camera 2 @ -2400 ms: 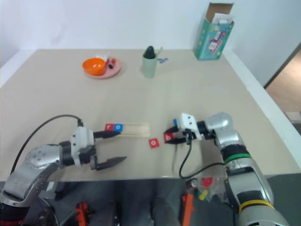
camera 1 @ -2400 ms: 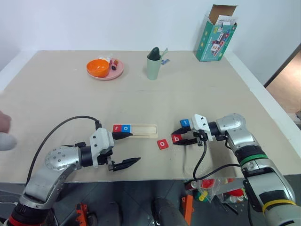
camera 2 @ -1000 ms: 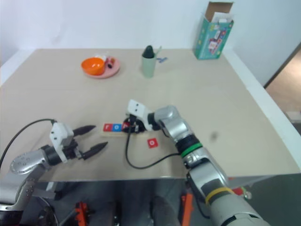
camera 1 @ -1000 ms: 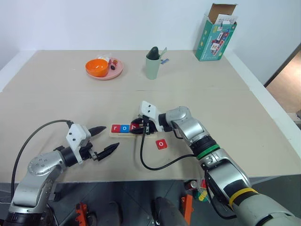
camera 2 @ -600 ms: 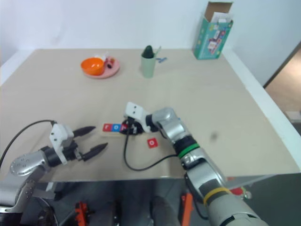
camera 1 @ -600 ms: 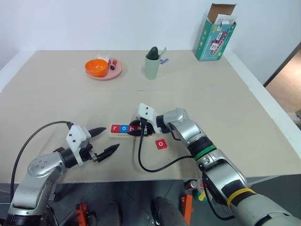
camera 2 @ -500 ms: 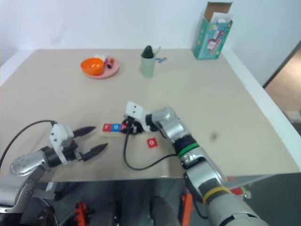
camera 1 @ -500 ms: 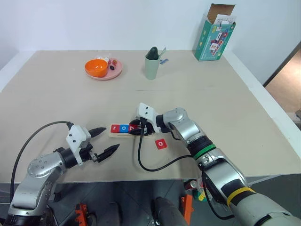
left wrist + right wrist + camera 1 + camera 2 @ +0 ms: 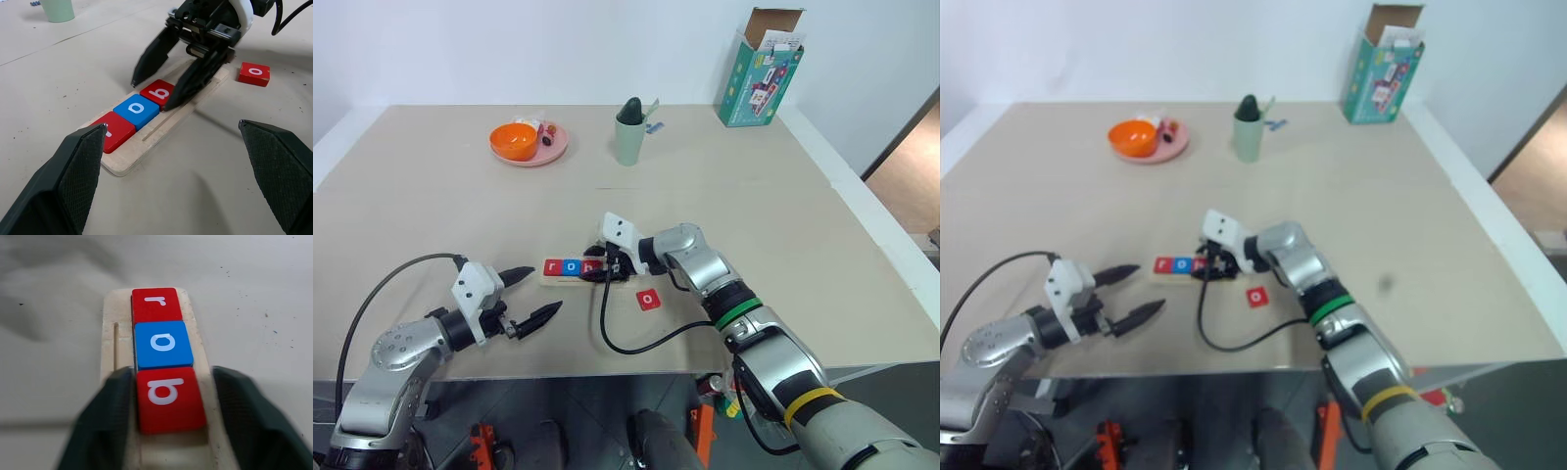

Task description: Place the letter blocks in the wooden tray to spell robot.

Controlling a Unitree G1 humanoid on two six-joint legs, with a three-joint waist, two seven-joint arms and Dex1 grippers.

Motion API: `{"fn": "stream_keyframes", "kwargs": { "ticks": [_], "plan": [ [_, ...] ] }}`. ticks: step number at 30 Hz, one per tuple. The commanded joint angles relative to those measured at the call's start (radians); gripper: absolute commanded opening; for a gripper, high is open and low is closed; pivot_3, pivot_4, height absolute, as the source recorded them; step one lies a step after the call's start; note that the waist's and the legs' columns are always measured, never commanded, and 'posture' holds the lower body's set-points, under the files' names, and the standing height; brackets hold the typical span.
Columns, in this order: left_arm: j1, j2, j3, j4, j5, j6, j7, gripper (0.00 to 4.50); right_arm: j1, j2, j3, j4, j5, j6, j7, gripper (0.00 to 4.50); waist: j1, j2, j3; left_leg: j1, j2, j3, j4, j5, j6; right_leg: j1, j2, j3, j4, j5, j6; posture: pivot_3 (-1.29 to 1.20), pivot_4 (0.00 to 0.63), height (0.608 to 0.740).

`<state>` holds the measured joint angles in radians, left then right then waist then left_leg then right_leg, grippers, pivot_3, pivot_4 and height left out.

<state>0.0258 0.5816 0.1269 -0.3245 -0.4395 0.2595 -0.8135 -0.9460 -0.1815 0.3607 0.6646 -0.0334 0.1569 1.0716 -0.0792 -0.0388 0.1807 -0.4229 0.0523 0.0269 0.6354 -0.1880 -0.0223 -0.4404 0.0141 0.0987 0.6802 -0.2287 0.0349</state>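
- A matte beige surface (image 9: pixel 724 211) with small dark specks is seen, backed by a white wall.
- The wooden tray (image 9: pixel 161 128), a pale narrow strip with rounded ends, lies near the front edge, its long axis parallel to that edge.
- Three flat square letter blocks sit touching in a row: red r (image 9: pixel 156 303), blue o (image 9: pixel 163 343), red b (image 9: pixel 168 399).
- A loose red o block (image 9: pixel 648 300) lies just beside the tray.
- The right end effector (image 9: pixel 157 88) is parted, fingers straddling the b block.
- The left end effector (image 9: pixel 530 297) is spread wide and empty, near the front edge.
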Motion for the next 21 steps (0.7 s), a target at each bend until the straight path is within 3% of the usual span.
{"fn": "stream_keyframes", "kwargs": {
  "ticks": [1,2,3,7,11,17,21],
  "plan": [
    [-0.004,0.008,0.001,-0.026,0.004,-0.016,-0.004,4.5,-0.022,0.008,-0.02,-0.004,0.011,0.005,0.006,4.01,0.0,0.0,0.0,0.0,0.0,0.0,0.0,0.0,0.0,0.0,0.0,0.0,0.0,0.0,0.0,0.0,0.15,0.74],
    [-0.004,0.01,0.0,-0.026,0.006,-0.018,-0.006,4.5,-0.021,0.006,-0.025,-0.017,0.019,0.021,0.016,4.42,0.0,0.0,0.0,0.0,0.0,0.0,0.0,0.0,0.0,0.0,0.0,0.0,0.0,0.0,0.001,0.0,0.15,0.74],
    [-0.005,0.012,-0.001,-0.026,0.009,-0.021,-0.01,4.5,-0.02,0.003,-0.03,-0.032,0.027,0.028,0.021,4.47,0.0,0.0,0.0,0.0,0.0,0.0,0.0,0.0,0.0,0.0,0.0,0.0,0.0,0.0,0.001,0.0,0.15,0.74],
    [-0.017,0.031,-0.018,-0.047,0.017,-0.035,-0.045,4.5,-0.005,-0.023,-0.09,-0.176,0.078,0.104,0.001,4.47,0.0,0.0,0.0,0.0,0.0,0.0,0.0,0.0,0.0,0.0,0.0,0.0,0.0,0.0,0.001,0.0,0.15,0.74],
    [-0.049,0.064,-0.054,-0.115,-0.055,0.028,-0.113,4.5,0.079,-0.095,-0.188,-0.479,0.169,0.279,-0.039,4.47,0.006,0.0,0.0,-0.003,0.0,-0.001,0.0,0.0,0.0,-0.001,0.0,-0.001,0.0,-0.001,0.002,0.0,0.15,0.74],
    [-0.099,0.162,-0.11,-0.162,-0.138,0.145,-0.235,4.5,0.487,-0.27,-0.28,-1.082,0.206,0.5,-0.165,4.47,0.017,-0.001,-0.001,-0.004,-0.002,-0.003,0.0,-0.003,-0.004,0.0,-0.003,-0.002,0.0,-0.006,0.005,0.0,0.15,0.74],
    [-0.125,0.174,-0.12,-0.145,-0.141,0.154,-0.258,4.5,0.648,-0.282,-0.284,-1.258,0.249,0.573,-0.234,4.47,0.001,0.001,0.001,-0.003,-0.001,-0.001,-0.001,-0.005,-0.005,-0.002,-0.001,0.0,0.0,-0.008,0.003,0.0,0.15,0.74]
  ]
}}
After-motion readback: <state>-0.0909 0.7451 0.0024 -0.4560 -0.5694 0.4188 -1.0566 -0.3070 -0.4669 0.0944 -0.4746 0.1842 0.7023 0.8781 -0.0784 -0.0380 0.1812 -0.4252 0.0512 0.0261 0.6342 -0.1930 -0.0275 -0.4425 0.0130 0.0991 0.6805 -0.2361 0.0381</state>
